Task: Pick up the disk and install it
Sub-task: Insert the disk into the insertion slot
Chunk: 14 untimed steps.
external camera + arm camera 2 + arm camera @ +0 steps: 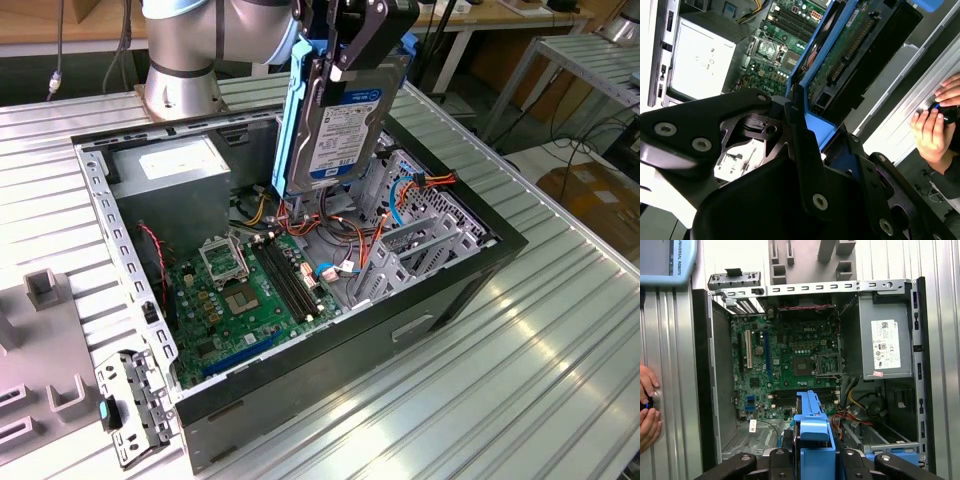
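Observation:
In the exterior view the disk (338,115), a black-and-silver drive with a white and blue label and blue side rails, hangs upright on edge above the open computer case (350,350). My gripper (340,62) is shut on its upper end, over the back middle of the case. In the second wrist view the disk (850,45) shows its green circuit side and a blue rail between the black fingers (802,145). The first wrist view looks down past the disk's blue rail (812,422) and my gripper (812,460) onto the motherboard (790,360).
Inside the case are a grey power supply (170,170), the motherboard (240,290), loose cables (330,225) and a metal drive cage (420,240). Grey fixtures (45,290) stand at the exterior view's left. A person's hands (935,120) rest beside the case.

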### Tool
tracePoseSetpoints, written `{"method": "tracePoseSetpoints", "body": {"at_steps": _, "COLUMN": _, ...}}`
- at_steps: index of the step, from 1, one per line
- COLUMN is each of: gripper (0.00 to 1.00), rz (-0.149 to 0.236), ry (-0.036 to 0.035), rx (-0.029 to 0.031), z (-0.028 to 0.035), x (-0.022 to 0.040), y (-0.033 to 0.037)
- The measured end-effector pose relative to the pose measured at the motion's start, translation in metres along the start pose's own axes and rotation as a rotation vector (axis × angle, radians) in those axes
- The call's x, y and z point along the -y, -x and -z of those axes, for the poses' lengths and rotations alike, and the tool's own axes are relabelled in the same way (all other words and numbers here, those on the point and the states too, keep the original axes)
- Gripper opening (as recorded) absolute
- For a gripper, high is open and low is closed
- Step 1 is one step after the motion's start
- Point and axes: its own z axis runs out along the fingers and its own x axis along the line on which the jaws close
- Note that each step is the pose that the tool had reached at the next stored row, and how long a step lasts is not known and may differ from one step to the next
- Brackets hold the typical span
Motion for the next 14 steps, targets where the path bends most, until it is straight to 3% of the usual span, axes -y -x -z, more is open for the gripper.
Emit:
{"method": "tracePoseSetpoints", "body": {"at_steps": 7, "gripper": 0.37, "rz": 0.0, "ry": 0.0, "rx": 0.0, "z": 0.0, "x": 0.0002, "y": -0.0005}}
{"method": "tracePoseSetpoints", "body": {"at_steps": 14, "gripper": 0.37, "rz": 0.0, "ry": 0.0, "rx": -0.0001, "z": -0.0003, "x": 0.0015, "y": -0.0188}}
